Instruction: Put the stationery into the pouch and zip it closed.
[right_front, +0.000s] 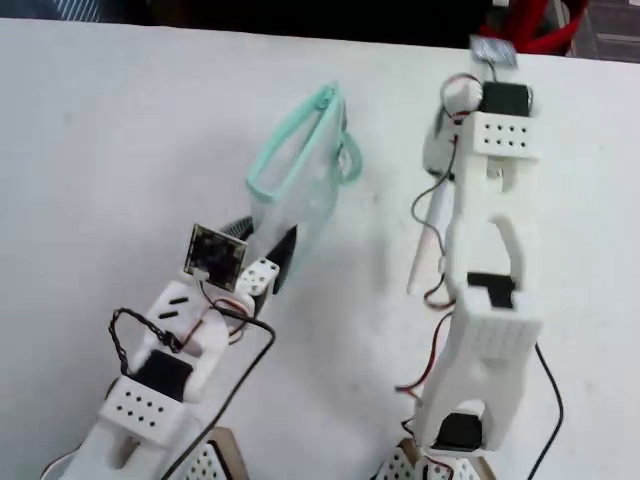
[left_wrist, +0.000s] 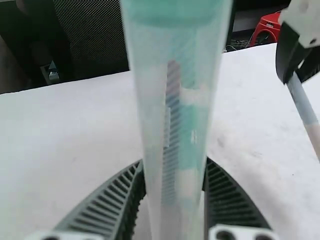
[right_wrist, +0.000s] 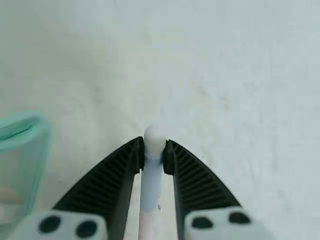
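- Evidently, the left gripper (left_wrist: 173, 166) is closed hard on one end of the translucent soft plastic pouch with a teal zipper rim (left_wrist: 175, 75). Its ribbed black jaws are pressed against both walls, so the pouch is held standing on edge rather than lying flat.
- By that hold the mouth is turned upward and is seen in the high view as an open teal loop. This is judged to be the purpose of the grip: an opening is offered from above.
- The right gripper (right_wrist: 154, 145) is clamped on a slender pale blue and white pen (right_wrist: 151, 177). The pen is gripped just below its rounded end, and the barrel slants down toward the white table (right_front: 120, 130).
- Such a grip near the end is judged to leave a long free length that can be lowered into the pouch before release.
- The pen is held beside the pouch and apart from it, not yet over the mouth.
- The lower edge of the pouch appears to rest on the table. Whether the pen's tip touches the surface cannot be told.
- Pale and teal shapes can be made out through the pouch wall, but what they are cannot be told.
- The zipper is open, so both insertion and zipping are judged to remain.
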